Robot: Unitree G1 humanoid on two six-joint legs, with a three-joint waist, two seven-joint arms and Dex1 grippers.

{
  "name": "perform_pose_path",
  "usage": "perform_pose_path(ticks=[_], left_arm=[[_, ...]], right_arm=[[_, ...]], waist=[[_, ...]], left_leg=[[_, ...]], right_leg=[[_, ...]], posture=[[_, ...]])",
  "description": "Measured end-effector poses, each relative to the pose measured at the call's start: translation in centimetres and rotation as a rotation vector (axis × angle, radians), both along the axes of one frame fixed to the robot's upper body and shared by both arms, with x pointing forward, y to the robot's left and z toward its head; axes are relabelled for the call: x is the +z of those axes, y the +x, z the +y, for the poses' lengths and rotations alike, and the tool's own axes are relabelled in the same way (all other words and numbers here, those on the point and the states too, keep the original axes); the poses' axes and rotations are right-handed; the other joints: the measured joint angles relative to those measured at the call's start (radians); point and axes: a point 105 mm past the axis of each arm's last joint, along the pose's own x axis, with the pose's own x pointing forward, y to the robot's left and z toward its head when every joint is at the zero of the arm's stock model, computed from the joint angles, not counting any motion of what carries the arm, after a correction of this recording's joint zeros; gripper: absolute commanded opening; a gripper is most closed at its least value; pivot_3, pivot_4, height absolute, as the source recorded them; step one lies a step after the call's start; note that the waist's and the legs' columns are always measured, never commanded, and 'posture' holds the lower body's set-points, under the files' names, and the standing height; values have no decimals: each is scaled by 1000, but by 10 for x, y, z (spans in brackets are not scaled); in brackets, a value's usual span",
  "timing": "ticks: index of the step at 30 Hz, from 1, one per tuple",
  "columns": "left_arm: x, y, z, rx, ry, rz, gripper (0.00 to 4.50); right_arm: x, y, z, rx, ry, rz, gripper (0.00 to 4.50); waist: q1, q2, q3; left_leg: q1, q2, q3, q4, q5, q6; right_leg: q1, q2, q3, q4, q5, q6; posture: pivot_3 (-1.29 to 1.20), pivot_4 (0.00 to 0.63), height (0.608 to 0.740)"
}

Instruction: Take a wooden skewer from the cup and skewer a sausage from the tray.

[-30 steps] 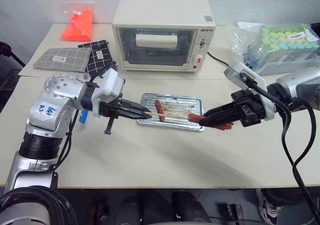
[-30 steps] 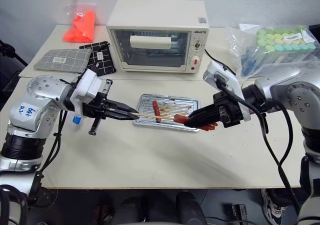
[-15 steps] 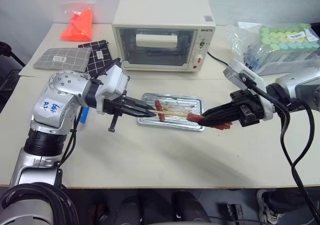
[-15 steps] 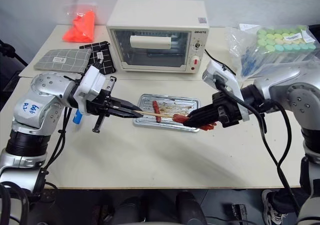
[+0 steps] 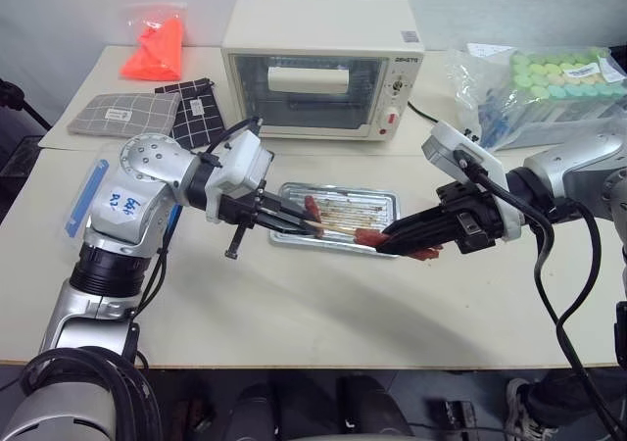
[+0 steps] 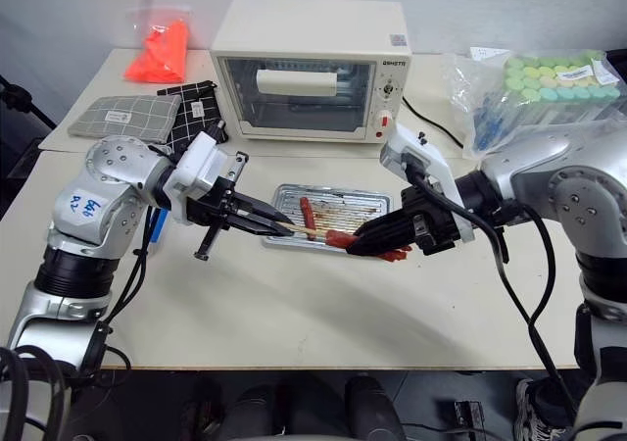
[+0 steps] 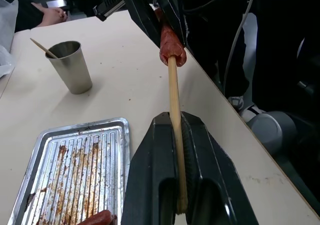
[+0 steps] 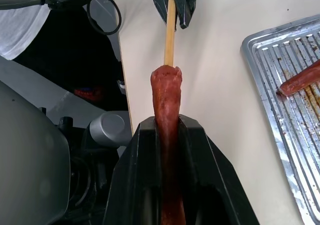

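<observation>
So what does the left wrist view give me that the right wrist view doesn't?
Left wrist view alone: the cup standing on the table with another stick in it, and the left gripper shut on the wooden skewer.

Right wrist view alone: the right gripper shut on the sausage along its length.

Both: the skewer's tip meeting the sausage's end, the tray, and a second sausage lying in it.

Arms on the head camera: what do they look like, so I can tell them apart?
Both are silver with black joints, white wrist blocks and black two-fingered hands. The left arm has blue handwriting on a white sticker on the forearm. The right arm trails a thick black cable from its wrist.
</observation>
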Motion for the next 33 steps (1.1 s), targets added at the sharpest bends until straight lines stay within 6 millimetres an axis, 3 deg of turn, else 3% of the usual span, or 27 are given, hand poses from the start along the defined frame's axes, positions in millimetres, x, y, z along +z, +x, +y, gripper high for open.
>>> perform_pose_path(ticks=[7, 13, 15, 17, 22, 26, 29, 33], left_arm=[[-2, 1, -2, -9, 12, -7, 0], [-3, 0, -5, -19, 5, -14, 0], [-4, 1, -2, 3, 3, -12, 0], [-7, 4, 7, 53, -1, -7, 0], [-17, 3, 36, 231, -26, 25, 0], [-14, -10, 51, 398, -113, 14, 0], [-7, -16, 67, 601, -209, -4, 0], [4, -19, 93, 906, -358, -66, 0]], right_arm=[[-3, 0, 4, -4, -13, -11, 399], [-2, -4, 10, 35, 6, -12, 1887], [-2, -4, 10, 30, 8, -18, 2234], [0, -1, 9, 13, 10, -40, 2234], [16, 17, 0, -101, 68, -125, 2234], [36, 25, -1, -149, 137, -207, 2234], [49, 29, -6, -199, 205, -245, 2663], [58, 30, -7, -226, 270, -273, 3689]], waist=[[0, 0, 0], [1, 0, 0], [0, 0, 0], [-4, 0, 0], [-9, 0, 0], [-9, 0, 0], [-7, 0, 0], [-5, 0, 0]], left_leg=[[0, 0, 0, 0, 0, 0], [-1, 0, 0, 1, 0, 0], [-1, 0, 0, 1, 0, 0], [0, 0, 0, 0, 0, 0], [-1, 1, -1, 0, 0, 0], [-1, 1, -2, -1, 0, 0], [-1, 0, -3, -1, -1, 1], [0, 0, -4, -1, -2, 3]], right_leg=[[0, 0, 0, 1, 0, 0], [0, 0, 0, 1, 0, 0], [0, 0, 0, 1, 0, 0], [0, 0, 0, 1, 0, 0], [-1, 0, 0, 2, 0, 0], [-1, -1, 0, 1, 0, 0], [0, -2, -1, 1, 0, 0], [1, -2, -1, 0, 0, 0]], posture=[[0, 150, 740], [0, 150, 740], [0, 150, 740], [0, 150, 740], [0, 150, 740], [0, 150, 740], [0, 150, 740], [0, 150, 740]])
